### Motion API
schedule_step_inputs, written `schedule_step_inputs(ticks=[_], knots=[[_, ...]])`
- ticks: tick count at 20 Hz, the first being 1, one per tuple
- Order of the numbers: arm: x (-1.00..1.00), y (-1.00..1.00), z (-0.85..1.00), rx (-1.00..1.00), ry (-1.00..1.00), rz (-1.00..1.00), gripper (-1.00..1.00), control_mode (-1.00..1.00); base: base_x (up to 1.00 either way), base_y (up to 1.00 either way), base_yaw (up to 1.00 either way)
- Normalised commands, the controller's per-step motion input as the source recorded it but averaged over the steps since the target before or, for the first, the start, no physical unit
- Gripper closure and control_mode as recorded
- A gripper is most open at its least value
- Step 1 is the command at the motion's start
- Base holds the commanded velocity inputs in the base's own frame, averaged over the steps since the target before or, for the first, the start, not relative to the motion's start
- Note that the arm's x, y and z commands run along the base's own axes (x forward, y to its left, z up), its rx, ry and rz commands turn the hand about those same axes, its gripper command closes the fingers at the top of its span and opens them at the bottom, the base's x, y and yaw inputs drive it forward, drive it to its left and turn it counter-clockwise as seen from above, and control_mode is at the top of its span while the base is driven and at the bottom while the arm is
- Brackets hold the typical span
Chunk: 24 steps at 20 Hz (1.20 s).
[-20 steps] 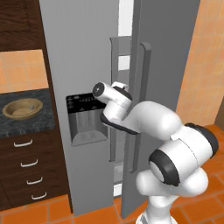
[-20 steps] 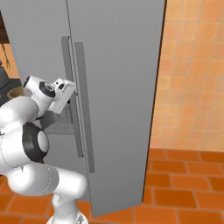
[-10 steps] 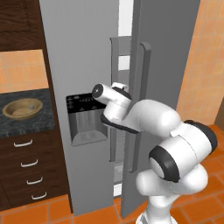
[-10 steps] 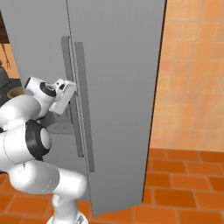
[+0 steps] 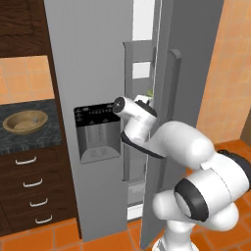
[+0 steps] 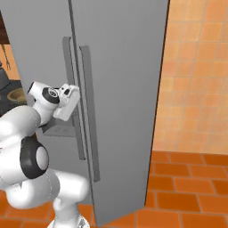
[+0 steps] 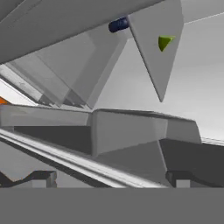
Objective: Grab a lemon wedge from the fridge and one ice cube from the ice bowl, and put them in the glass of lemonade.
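Grey fridge (image 5: pixel 93 73) stands with its right-hand door swung partly out; a narrow gap between the two doors shows the lit white interior and grey shelf edges. White arm reaches from the base up to that gap — the gripper (image 5: pixel 147 100) sits at the opening, level with the top of the black-panelled dispenser recess (image 5: pixel 98 132). In the right base view the hand (image 6: pixel 67 102) is just beside the two long vertical handles (image 6: pixel 87 111), close against the door front. Jaws stand wide apart with nothing between them; in the hand view the two dark finger tips (image 7: pixel 41 178) rise at the bottom, well separated, with grey shelf structure ahead. Lemon wedge (image 7: pixel 165 42) — small, yellow-green — lies on a grey surface inside the fridge, far ahead of the fingers and not touched; a small dark blue object (image 7: pixel 118 25) lies near it, further in. Ice bowl (image 5: pixel 25 121), tan wood, rests on the dark counter left of the fridge.
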Motion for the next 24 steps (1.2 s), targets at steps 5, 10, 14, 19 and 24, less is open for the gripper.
schedule_step_inputs(ticks=[5,10,14,19,24], knots=[[-0.43,-0.88,0.04,0.03,0.01,-0.1,-1.0,-1.0,0.0,0.0,0.0],[-0.38,-0.91,0.04,0.0,0.06,-0.1,-1.0,-1.0,0.0,0.0,0.0],[-0.38,-0.93,0.02,0.0,0.07,-0.1,-1.0,-1.0,0.0,0.0,0.0],[-0.36,-0.92,0.0,0.0,0.02,-0.12,-1.0,-1.0,0.0,0.0,0.0],[-0.18,-0.76,0.0,-0.01,0.0,-0.15,-1.0,-1.0,0.0,0.0,0.0]])
